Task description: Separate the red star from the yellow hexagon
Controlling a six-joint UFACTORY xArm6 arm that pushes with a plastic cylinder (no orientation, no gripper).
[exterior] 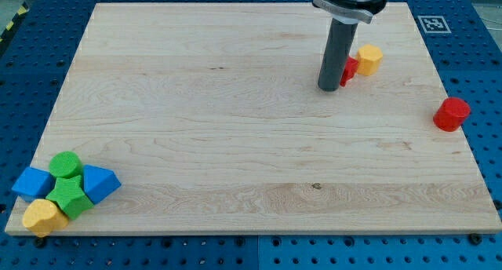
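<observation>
- My tip (329,88) down on wooden board (235,129), upper right; bare rod, grasping nothing.
- Red star (350,68) touching tip's right side, mostly hidden.
- Yellow hexagon (369,58) just right of star, touching or nearly.
- Red cylinder (452,114) apart, right edge.
- Bottom-left cluster: blue, green, yellow blocks (67,193).

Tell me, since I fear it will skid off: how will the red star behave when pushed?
The red star looks small and flat-based, so it should slide, not roll. Its points may make it spin off my tip, which stands at its left. It seems to touch the yellow hexagon, so that may move too.
</observation>
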